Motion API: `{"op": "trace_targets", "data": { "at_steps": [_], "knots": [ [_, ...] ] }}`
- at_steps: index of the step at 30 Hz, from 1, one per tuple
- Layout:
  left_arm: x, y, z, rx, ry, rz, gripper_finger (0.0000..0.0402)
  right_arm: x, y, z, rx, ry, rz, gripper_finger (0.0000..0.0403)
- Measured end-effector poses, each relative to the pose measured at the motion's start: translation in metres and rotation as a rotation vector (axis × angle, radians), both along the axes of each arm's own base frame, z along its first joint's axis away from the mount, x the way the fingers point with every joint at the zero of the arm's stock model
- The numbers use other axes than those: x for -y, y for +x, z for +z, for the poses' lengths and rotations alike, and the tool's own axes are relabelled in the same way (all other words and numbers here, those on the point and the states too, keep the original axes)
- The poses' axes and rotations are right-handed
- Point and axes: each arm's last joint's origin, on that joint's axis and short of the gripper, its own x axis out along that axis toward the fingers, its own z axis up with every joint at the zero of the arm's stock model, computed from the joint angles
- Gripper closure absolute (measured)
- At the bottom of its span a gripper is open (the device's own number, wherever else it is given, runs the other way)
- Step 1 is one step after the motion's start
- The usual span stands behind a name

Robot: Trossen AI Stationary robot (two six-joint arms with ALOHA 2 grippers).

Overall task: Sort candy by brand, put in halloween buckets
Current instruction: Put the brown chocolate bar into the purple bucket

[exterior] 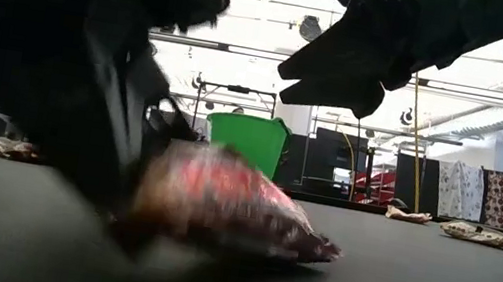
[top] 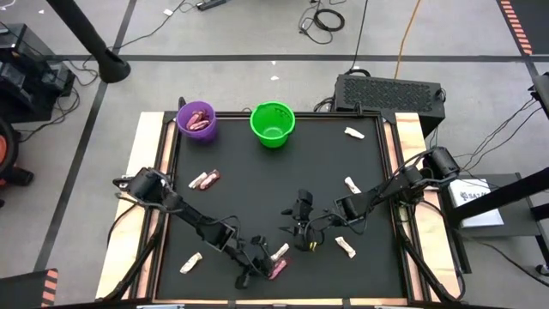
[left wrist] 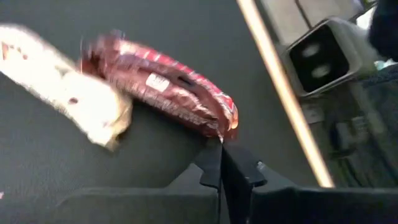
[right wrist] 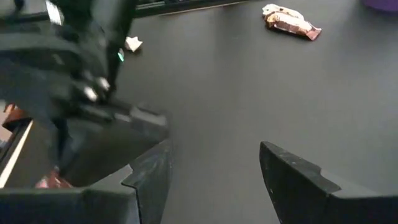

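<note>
Two buckets waited at the table's far edge, purple bucket (top: 196, 121) already holding pink-red bars. The left gripper (left wrist: 222, 163) had pinched shut on a pink-red candy (left wrist: 163, 85) near the front edge; lifting slowly seemed wise, since only the wrapper's tip was caught. The right gripper (right wrist: 211, 174) stood open nearby.

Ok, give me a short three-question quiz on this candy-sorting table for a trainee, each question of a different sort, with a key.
1. True or false: the green bucket already holds several pink-red bars.
2. Multiple choice: the left gripper is
A. open above the purple bucket
B. shut on the corner of the pink-red bar at the mat's near edge
C. waiting off the black mat
3. Fill in: the right gripper hovers with its fingers ____ and holds nothing.

Key:
1. False. The green bucket looks empty; the pink-red bars lie in the purple one.
2. B. The left wrist view shows the closed fingertips pinching the wrapper's end, a white-cream bar beside it.
3. open
</note>
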Motion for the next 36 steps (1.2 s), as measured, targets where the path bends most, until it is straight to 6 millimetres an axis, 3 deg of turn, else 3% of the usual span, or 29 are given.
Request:
{"op": "trace_targets", "data": {
  "at_steps": [7, 12, 18, 24, 30, 36],
  "knots": [
    [-0.009, -0.014, 0.046, 0.014, 0.070, 0.006, 0.0399, 0.000, 0.000, 0.000, -0.001, 0.019, -0.010, 0.0174],
    [-0.036, -0.041, 0.090, -0.006, 0.304, 0.162, 0.0400, 0.000, 0.000, 0.000, 0.000, 0.020, -0.011, 0.0174],
    [-0.106, -0.083, 0.139, -0.098, 0.554, 0.432, 0.0401, 0.000, 0.000, 0.001, 0.006, 0.022, -0.010, 0.0174],
    [-0.189, -0.132, 0.173, -0.220, 0.769, 0.767, 0.0401, 0.000, 0.000, 0.001, 0.010, 0.020, -0.013, 0.0174],
    [-0.264, -0.173, 0.186, -0.418, 0.857, 1.010, 0.0401, 0.000, 0.001, 0.001, 0.014, 0.018, -0.011, 0.0174],
    [-0.322, -0.192, 0.179, -0.549, 0.818, 1.131, 0.0401, 0.000, 0.001, 0.001, 0.013, 0.015, -0.011, 0.0174]
  ]
}}
